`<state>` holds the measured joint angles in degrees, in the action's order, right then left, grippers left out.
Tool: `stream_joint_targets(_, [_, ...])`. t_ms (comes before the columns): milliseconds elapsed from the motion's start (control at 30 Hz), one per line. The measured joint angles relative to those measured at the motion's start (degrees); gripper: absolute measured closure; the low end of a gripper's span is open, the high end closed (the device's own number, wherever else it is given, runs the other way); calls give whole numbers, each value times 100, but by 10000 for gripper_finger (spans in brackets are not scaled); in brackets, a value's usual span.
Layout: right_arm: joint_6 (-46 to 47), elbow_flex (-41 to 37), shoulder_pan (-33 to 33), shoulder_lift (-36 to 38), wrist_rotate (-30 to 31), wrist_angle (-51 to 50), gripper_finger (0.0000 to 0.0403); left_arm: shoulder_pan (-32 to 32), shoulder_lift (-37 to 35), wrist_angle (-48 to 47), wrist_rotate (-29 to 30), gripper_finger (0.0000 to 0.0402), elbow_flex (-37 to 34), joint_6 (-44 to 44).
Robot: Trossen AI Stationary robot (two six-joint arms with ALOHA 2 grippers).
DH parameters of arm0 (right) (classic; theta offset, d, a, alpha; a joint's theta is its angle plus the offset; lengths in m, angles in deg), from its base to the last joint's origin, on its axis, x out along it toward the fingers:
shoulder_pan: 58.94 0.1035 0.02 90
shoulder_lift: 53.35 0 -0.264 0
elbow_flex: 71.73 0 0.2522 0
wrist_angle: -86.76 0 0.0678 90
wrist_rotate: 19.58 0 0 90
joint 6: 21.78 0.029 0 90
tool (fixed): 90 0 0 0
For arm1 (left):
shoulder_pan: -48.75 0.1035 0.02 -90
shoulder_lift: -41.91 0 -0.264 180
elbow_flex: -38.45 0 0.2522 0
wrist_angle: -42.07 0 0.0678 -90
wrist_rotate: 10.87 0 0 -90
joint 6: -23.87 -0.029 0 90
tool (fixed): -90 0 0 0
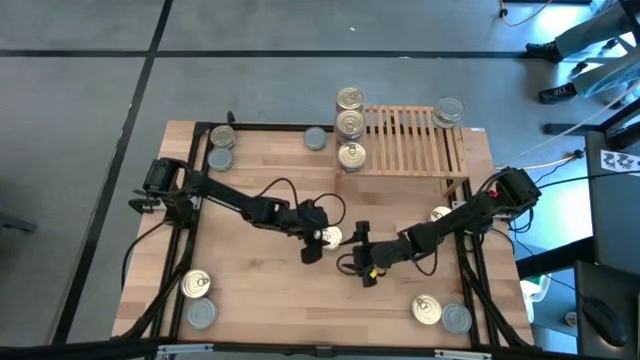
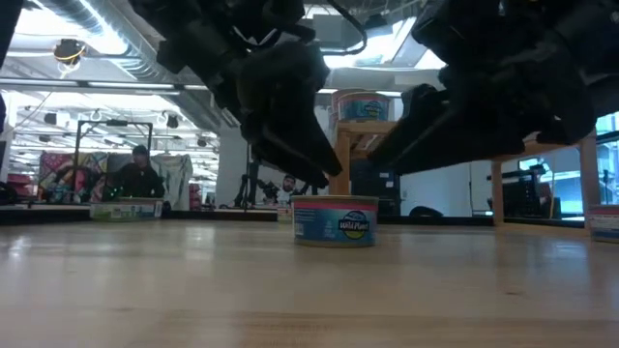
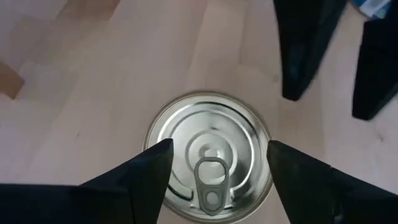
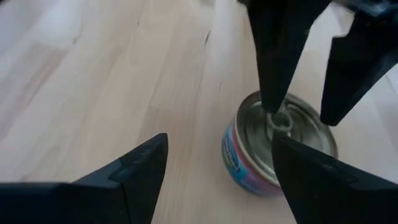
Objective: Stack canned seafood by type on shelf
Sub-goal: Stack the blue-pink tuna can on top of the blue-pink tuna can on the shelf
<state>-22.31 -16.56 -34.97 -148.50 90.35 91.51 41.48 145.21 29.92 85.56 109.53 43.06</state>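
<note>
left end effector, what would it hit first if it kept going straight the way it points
Probably the pull-tab can right below it: the open left end effector points down with a finger on each side of the lid. Depth is unclear, but nothing shows between them; the tabletop lies underneath.

Open tabletop (image 1: 260, 290) surrounds the central can (image 1: 329, 237) (both grippers crowd above it).

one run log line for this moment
left gripper: open, straddling pull-tab can mid-table | right gripper: open, beside it | shelf: cans at both ends
</note>
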Motion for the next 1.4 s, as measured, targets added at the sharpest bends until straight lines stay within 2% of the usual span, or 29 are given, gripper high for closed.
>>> stream_joint_targets(200, [-367, 69, 0, 0, 2, -159, 123, -80, 62, 61, 342, 148, 3, -1026])
stream_joint_targets(400, [-1131, 71, 0, -44, 20, -119, 123, 29, 150, 541, 373, 149, -330, -1782])
stream_joint_targets(567, [-1819, 71, 0, -267, 116, 7, 123, 200, 124, 810, 327, 149, -616, -1600])
stream_joint_targets(867, [-3078, 71, -9, -455, 777, 285, 123, 341, 122, 2227, 31, 149, -1366, -909])
stream_joint_targets(1100, [-3324, 67, -154, -532, 607, 240, 123, 505, 120, 2634, -32, 149, -1728, -376])
stream_joint_targets(1400, [-3761, 69, -463, -544, 672, 266, 123, 543, 149, 2944, -12, 149, -1790, -150])
